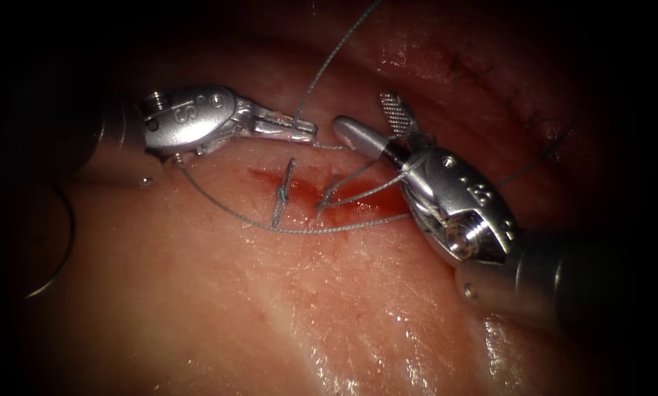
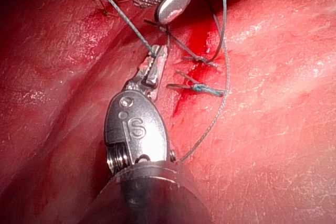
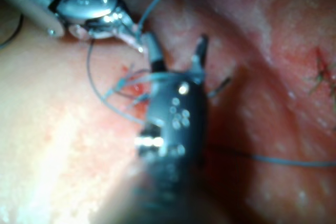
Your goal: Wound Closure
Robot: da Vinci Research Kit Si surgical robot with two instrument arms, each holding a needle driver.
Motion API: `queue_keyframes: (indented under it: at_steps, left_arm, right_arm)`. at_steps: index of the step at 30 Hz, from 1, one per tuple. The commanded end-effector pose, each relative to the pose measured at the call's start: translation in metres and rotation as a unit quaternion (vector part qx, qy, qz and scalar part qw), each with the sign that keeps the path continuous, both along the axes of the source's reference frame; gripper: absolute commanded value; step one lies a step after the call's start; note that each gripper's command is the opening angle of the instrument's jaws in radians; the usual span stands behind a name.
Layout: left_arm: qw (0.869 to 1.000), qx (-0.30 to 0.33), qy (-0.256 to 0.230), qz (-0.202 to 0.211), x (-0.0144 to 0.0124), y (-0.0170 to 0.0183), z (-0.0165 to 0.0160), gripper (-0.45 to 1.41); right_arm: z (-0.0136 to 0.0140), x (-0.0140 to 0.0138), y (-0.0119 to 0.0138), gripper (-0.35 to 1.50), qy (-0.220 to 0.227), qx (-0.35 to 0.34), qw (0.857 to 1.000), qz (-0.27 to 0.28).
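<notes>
On the tissue (image 1: 270,308) the short cut (image 1: 343,194) is wet with red fluid, and a tied stitch (image 1: 281,194) sits at its left end. My left tool (image 1: 306,132) is just above the cut, jaws shut on the thread (image 1: 329,59), which rises from them out of view. A slack loop (image 1: 299,231) of thread runs below the cut to my right tool (image 1: 373,121), whose jaws are open and hold nothing. Strands from the cut cross its wrist. The curved needle (image 1: 63,242) lies free, far left of the cut. Left tool (image 2: 155,64) grips thread; right tool (image 3: 176,51) gapes.
Older stitches (image 1: 519,95) with a loose thread tail (image 1: 541,154) sit on the tissue up and to the right of the cut. The two tools' tips are close together above the cut. Cut thread ends (image 2: 202,88) stick out beside the red fluid.
</notes>
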State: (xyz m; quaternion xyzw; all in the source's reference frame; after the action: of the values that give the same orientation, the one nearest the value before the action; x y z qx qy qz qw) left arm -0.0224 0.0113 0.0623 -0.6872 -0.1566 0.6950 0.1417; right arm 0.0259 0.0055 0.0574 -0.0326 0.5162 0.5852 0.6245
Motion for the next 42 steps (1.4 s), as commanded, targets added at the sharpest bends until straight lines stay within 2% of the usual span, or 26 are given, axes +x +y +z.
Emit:
queue_keyframes:
  at_steps: [1,9,12,17,21,26,31,33,37,38,39,40,41,42]
  left_arm:
    - [1.0,0.002,0.0,0.0,-0.0006,-0.0006,0.0006,-0.45]
    - [1.0,0.003,0.002,0.001,-0.0032,-0.0002,0.0005,-0.45]
    - [1.0,0.003,0.002,0.004,-0.0042,-0.0001,0.0006,-0.45]
    - [1.0,0.004,0.002,0.005,-0.0043,-0.0001,0.0005,-0.45]
    - [1.0,0.004,0.002,0.006,-0.0042,-0.0002,0.0003,-0.45]
    - [1.0,0.004,0.001,0.007,-0.004,-0.0003,0.0003,-0.45]
    - [1.0,0.004,0.001,0.008,-0.0037,-0.0004,0.0002,-0.45]
    - [1.0,0.004,0.001,0.008,-0.0037,-0.0005,0.0001,-0.45]
    - [1.0,0.005,0.0,0.009,-0.0035,-0.0004,0.0,-0.45]
    - [1.0,0.005,0.0,0.009,-0.0035,-0.0003,0.0,-0.45]
    - [1.0,0.005,-0.001,0.01,-0.0034,-0.0002,0.0,-0.45]
    - [1.0,0.005,-0.001,0.01,-0.0034,-0.0002,0.0,-0.45]
    - [1.0,0.005,-0.001,0.01,-0.0034,-0.0001,0.0,-0.45]
    - [1.0,0.006,-0.001,0.01,-0.0033,-0.0001,0.0,-0.45]
  right_arm:
    - [0.0012,0.0003,-0.0005,1.25,-0.006,0.004,1.0,0.003]
    - [0.0029,-0.002,-0.0008,1.25,-0.033,0.028,0.999,0.03]
    - [0.0038,-0.0025,-0.0007,1.23,-0.023,0.058,0.997,0.034]
    - [0.0056,-0.0028,-0.0009,1.19,-0.016,0.09,0.995,0.043]
    - [0.0068,-0.0025,-0.0013,1.19,-0.005,0.102,0.994,0.039]
    - [0.0068,-0.0013,-0.0014,1.18,0.015,0.111,0.993,0.024]
    - [0.0069,0.0002,-0.0016,1.08,0.032,0.13,0.991,0.001]
    - [0.0071,0.0006,-0.002,0.96,0.044,0.138,0.989,-0.011]
    - [0.0072,0.0005,-0.0023,0.93,0.043,0.141,0.989,-0.011]
    - [0.0071,0.0004,-0.0024,0.83,0.042,0.14,0.989,-0.009]
    - [0.0071,0.0002,-0.0025,0.61,0.04,0.14,0.989,-0.007]
    - [0.007,0.0001,-0.0026,0.25,0.038,0.14,0.989,-0.005]
    - [0.0069,-0.0001,-0.0028,-0.32,0.035,0.141,0.989,-0.003]
    - [0.0069,-0.0002,-0.0028,-0.35,0.033,0.14,0.99,0.0]
